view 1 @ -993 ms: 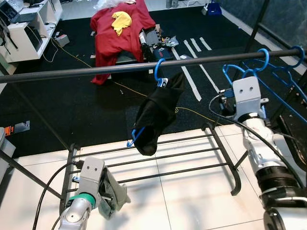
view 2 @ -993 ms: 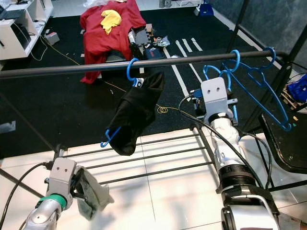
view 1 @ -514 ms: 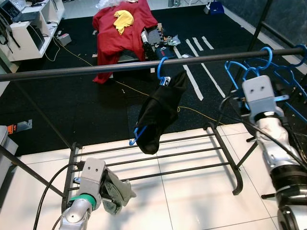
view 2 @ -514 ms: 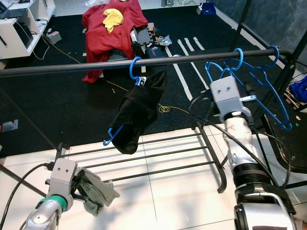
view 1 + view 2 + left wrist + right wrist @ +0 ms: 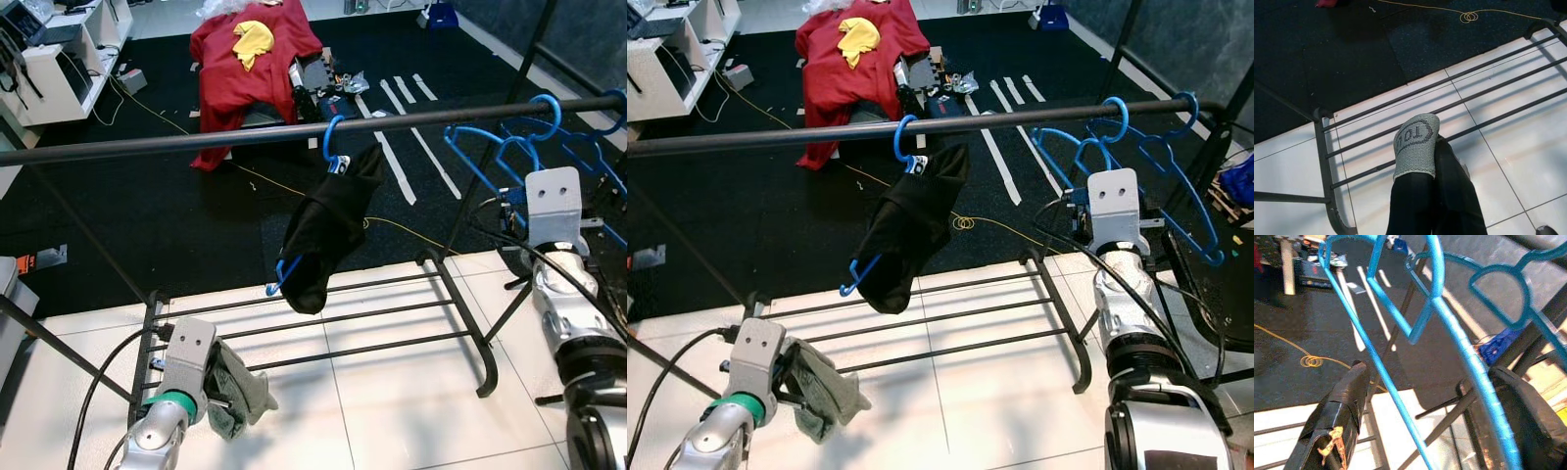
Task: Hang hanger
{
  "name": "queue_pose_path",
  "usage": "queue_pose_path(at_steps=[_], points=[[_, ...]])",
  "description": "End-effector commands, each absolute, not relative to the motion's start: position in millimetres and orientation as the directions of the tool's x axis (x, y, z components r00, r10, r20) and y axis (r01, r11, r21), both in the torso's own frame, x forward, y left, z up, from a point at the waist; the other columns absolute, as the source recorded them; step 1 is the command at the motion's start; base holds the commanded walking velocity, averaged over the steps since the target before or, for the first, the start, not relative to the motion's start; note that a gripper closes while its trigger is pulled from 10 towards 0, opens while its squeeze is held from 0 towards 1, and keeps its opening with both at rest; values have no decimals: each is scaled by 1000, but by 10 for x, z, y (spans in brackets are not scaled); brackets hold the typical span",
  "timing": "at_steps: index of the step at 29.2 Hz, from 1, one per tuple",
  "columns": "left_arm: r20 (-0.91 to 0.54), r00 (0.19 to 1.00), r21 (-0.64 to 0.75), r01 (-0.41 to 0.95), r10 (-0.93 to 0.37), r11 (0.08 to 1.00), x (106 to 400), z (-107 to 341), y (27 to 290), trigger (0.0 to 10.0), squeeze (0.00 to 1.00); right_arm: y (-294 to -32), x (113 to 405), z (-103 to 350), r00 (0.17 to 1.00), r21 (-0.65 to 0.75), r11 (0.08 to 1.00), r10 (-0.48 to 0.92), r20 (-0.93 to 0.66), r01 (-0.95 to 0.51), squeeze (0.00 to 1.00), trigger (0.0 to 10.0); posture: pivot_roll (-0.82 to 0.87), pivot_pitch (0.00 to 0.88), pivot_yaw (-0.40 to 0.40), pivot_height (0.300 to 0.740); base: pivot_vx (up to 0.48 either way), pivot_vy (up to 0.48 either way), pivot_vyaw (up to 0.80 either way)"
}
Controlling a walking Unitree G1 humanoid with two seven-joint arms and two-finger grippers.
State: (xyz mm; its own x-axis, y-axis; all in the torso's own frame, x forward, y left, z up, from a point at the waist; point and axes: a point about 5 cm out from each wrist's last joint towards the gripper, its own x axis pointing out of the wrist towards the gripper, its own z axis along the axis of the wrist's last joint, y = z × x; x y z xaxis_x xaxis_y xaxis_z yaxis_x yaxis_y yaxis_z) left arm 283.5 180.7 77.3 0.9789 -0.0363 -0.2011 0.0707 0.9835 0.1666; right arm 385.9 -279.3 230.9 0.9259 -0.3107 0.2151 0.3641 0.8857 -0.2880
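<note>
1. Near the right end of the black clothes rail, my right gripper sits just below the blue hangers hooked there; its fingers are spread, with a blue hanger bar running between them, and I cannot tell whether they touch it.
2. Midway along the rail, another blue hanger carries a black garment that droops toward the rack's lower bars.
3. Low at the rack's left corner, over white floor tiles, my left gripper has its fingers pressed on a grey sock.
</note>
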Motion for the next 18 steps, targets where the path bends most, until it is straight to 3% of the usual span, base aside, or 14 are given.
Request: queue_pose_path(at_steps=[1,9,18], points=[[-232,973,164,46,-7,985,2771,706,1880,10000,0,-2733,3883,2227,944,-235,919,-278,181,316,0,10000,-114,194,110,740,0,0,0],[-228,974,171,33,7,985,2773,733,1917,10000,0,-2417,4000,2269,974,-212,962,-132,186,171,0,10000,-93,190,107,740,0,0,0],[-230,973,170,26,14,985,2752,729,1921,10000,0,-2369,4024,2339,971,-214,964,-116,208,161,0,10000,-92,190,103,740,0,0,0]])
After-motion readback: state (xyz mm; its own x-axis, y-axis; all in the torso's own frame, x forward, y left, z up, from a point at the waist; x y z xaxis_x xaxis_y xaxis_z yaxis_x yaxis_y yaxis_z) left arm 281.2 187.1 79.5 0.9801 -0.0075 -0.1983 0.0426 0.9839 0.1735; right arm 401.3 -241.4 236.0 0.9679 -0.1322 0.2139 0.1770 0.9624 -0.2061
